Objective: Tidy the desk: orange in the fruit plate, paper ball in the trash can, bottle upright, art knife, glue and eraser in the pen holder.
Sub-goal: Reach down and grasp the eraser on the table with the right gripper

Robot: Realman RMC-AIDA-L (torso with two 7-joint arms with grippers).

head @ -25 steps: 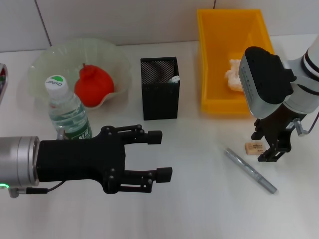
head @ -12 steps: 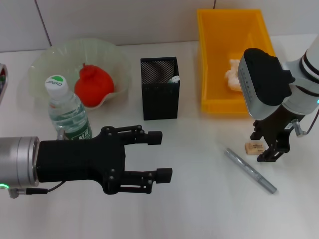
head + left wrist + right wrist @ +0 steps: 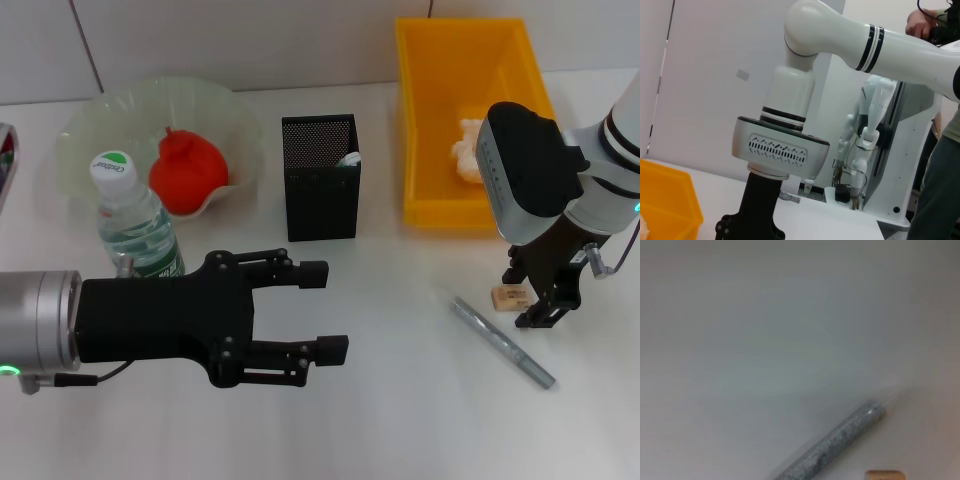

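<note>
My right gripper (image 3: 530, 292) hangs open just above the table, its fingers beside the small tan eraser (image 3: 509, 296). The grey art knife (image 3: 500, 342) lies slanted close by; in the right wrist view the art knife (image 3: 835, 450) and a corner of the eraser (image 3: 884, 475) show. A reddish orange (image 3: 187, 172) sits in the pale green fruit plate (image 3: 90, 125). The bottle (image 3: 135, 228) stands upright. The paper ball (image 3: 468, 150) lies in the yellow trash can (image 3: 420, 120). The black mesh pen holder (image 3: 320, 190) has a white item at its rim. My left gripper (image 3: 322, 310) hovers open and holds nothing.
The left wrist view shows the right arm (image 3: 780, 150) from the side and a corner of the yellow trash can (image 3: 665, 200). A second robot and a person stand beyond the table. White tabletop lies between the pen holder and the art knife.
My right gripper has lowered slightly, closer over the eraser. The left arm has stayed put.
</note>
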